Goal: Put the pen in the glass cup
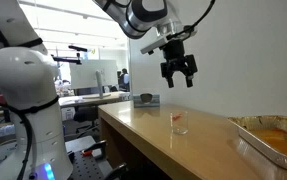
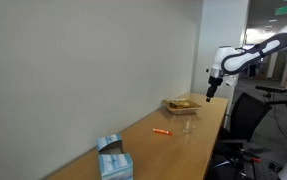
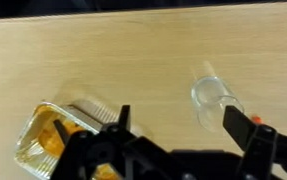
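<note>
Shows the claw (image 1: 179, 80) high over the desk (image 1: 143, 125), fingers spread wide, gripping nothing and touching nothing. Puts a metal tray (image 1: 241, 122) of yellow-orange contents nearest, at lower right, then the glass cup (image 1: 180, 123) upright at frame centre. Leaves the pen (image 2: 160, 132) lying flat on the desk near the cup, outside it. Ends with a small box (image 1: 144, 98) at the far end, print too blurred to read

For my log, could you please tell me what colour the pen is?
Orange-red pen, clearest in an exterior view.
</note>
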`<control>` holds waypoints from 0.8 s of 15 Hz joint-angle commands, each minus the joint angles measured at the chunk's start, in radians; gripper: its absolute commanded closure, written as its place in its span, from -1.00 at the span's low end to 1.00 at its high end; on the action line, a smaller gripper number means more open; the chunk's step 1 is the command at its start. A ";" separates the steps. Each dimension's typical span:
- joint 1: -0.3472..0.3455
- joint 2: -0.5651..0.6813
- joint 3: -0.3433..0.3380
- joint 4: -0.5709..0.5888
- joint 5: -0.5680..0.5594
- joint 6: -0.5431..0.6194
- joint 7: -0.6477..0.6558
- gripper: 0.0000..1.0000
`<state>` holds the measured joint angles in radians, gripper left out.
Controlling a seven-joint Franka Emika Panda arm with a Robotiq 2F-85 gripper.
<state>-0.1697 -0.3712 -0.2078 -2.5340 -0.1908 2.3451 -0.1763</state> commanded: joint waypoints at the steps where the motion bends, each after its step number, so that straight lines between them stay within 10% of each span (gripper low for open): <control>1: -0.005 0.000 0.005 0.002 0.003 -0.002 -0.002 -1.00; 12: 0.027 0.024 0.016 0.041 0.045 -0.016 -0.013 -1.00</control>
<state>-0.1644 -0.3706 -0.2046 -2.5304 -0.1795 2.3451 -0.1763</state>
